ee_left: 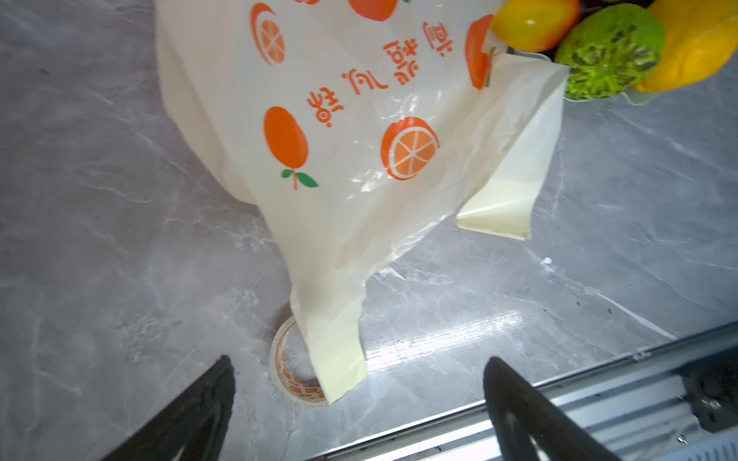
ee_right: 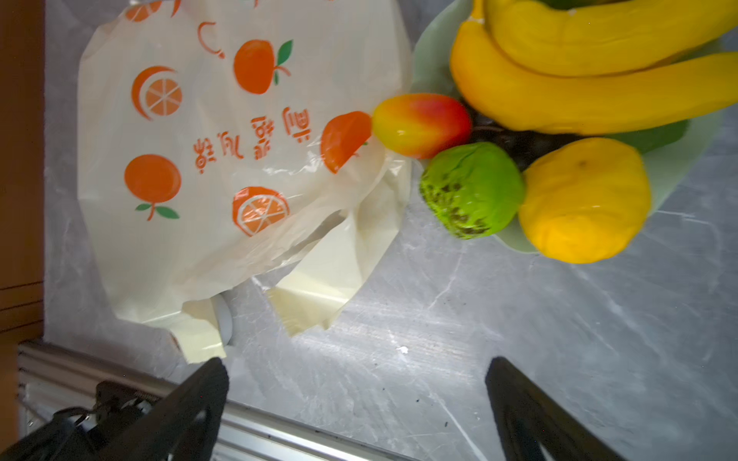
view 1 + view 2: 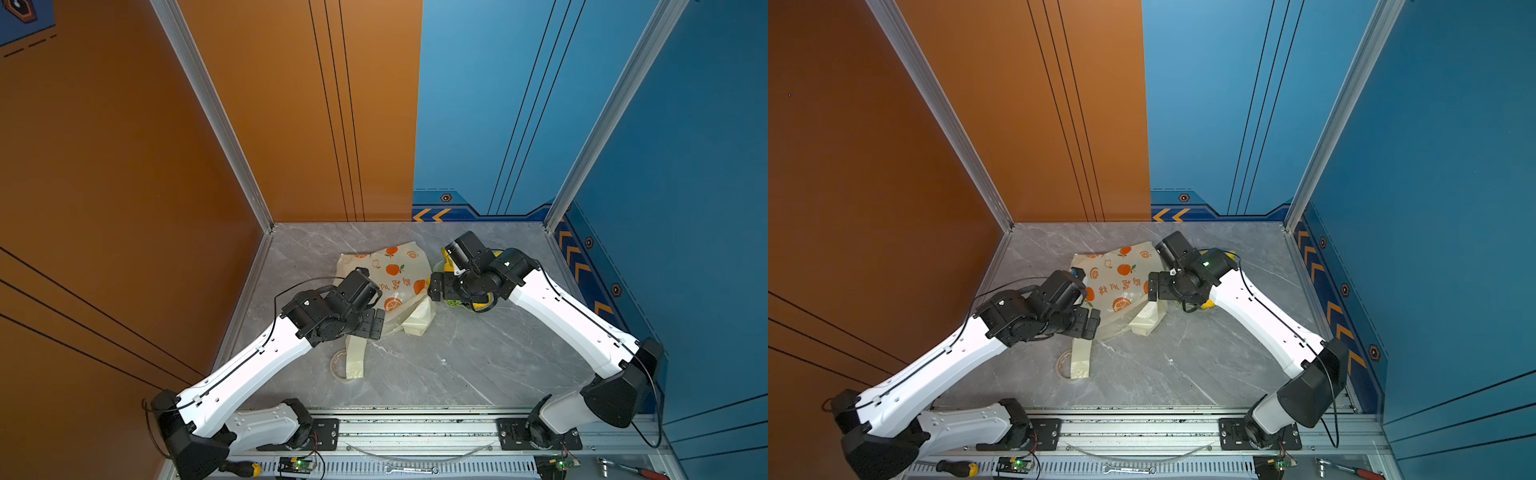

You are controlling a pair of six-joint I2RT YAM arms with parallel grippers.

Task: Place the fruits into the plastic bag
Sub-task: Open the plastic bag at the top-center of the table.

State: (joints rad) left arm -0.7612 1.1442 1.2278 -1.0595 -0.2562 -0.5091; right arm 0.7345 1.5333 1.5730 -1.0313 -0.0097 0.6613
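Left gripper [image 1: 357, 365] and right gripper [image 2: 356, 361] spread, empty
Pinch the six-o'clock handle [image 3: 355, 359] of the plastic bag [image 3: 390, 274], opening toward three-o'clock fruits [image 2: 475, 187]

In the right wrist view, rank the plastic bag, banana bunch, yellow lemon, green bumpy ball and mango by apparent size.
Largest first:
plastic bag
banana bunch, partly out of frame
yellow lemon
green bumpy ball
mango, only slightly smaller than the ball

A pale green wavy-edged plastic dish [image 2: 429, 64] sat far right on the grey marble-patterned tabletop [image 3: 457, 365]. A clear roll of orange-printed tape [image 1: 297, 389] lay near the front. Below the silver front rail [image 3: 415, 432] lay a black-and-yellow screwdriver [image 3: 241, 468], a steel spanner [image 3: 411, 470] and a red-handled ratchet [image 3: 631, 469].
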